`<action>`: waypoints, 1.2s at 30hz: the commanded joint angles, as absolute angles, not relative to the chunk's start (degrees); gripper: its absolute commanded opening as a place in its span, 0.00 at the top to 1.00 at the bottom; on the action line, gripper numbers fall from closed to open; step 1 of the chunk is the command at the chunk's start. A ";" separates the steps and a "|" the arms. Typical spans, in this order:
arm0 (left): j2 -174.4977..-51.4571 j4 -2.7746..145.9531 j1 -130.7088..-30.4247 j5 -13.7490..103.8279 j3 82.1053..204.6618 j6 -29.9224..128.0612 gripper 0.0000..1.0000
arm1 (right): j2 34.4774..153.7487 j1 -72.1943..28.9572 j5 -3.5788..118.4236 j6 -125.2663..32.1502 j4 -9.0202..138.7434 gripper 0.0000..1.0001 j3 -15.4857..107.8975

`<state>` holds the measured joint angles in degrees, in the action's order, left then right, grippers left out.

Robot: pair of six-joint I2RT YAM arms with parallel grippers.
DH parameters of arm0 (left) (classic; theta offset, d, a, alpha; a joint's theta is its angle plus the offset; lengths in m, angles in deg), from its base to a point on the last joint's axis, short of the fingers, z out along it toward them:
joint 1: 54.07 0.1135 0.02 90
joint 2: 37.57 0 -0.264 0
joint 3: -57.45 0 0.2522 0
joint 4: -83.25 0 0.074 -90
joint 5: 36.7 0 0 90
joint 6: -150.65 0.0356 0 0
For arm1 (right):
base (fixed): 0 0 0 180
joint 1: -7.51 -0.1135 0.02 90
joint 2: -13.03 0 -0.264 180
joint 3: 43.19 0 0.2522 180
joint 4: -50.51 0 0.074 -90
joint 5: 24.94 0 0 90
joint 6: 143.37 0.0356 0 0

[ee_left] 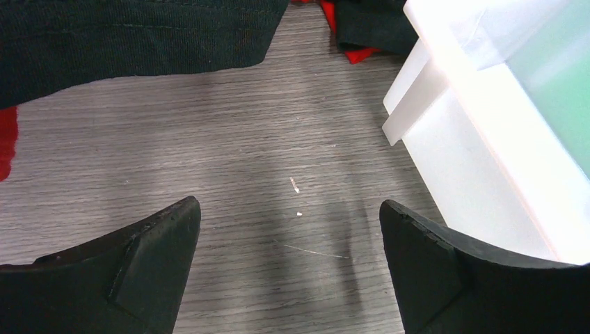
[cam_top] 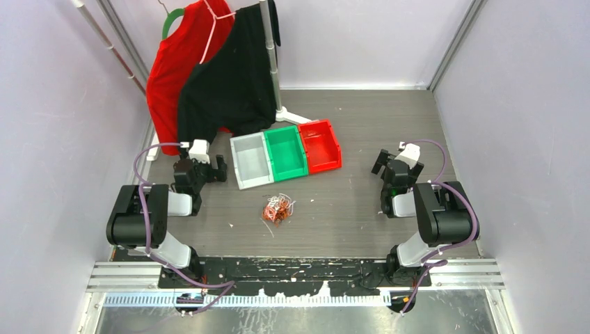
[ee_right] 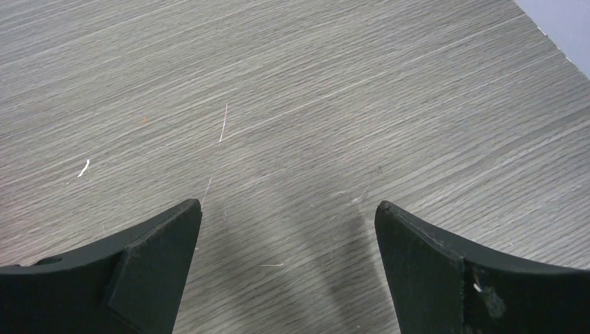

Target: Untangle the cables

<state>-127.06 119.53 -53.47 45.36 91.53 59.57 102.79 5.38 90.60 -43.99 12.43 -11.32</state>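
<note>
The cables (cam_top: 277, 209) lay as a small snarl of orange and white wires on the wooden table (cam_top: 355, 118), near its middle, just in front of the grey bin (cam_top: 250, 161). Nothing touched them. Beside the grey bin stood a green bin (cam_top: 286, 152) and a red bin (cam_top: 321, 146), the three side by side in one row.

The left gripper (cam_top: 203, 169) hung over the table at the left of the grey bin, well apart from the cables. Its fingers were spread wide and held nothing; in the left wrist view only bare wood showed between them, with the pale wall of the bin at the right. The right gripper (cam_top: 392, 165) was at the right side of the table, also well apart from the cables. Its fingers were released too, with only bare wood and some thin scraps between them.

Behind the left gripper, a red shirt (cam_top: 174, 69) and a black shirt (cam_top: 229, 83) hung from a rack (cam_top: 273, 62) and reached down to the table.
</note>
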 commanded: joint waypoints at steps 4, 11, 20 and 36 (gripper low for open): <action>-126.09 121.81 -53.55 45.66 92.21 59.95 0.00 | 101.49 5.40 90.86 -43.69 9.53 0.00 -10.14; -126.15 121.72 -53.53 45.74 92.26 59.95 0.00 | 101.63 5.78 90.18 -43.42 10.62 0.00 -9.55; -117.94 96.34 -53.44 43.20 102.86 61.57 0.00 | 81.09 4.70 100.96 -33.76 51.61 0.00 5.25; -105.77 35.78 -56.82 14.83 125.76 72.80 0.00 | 73.56 -13.69 85.71 -16.63 76.11 0.01 15.54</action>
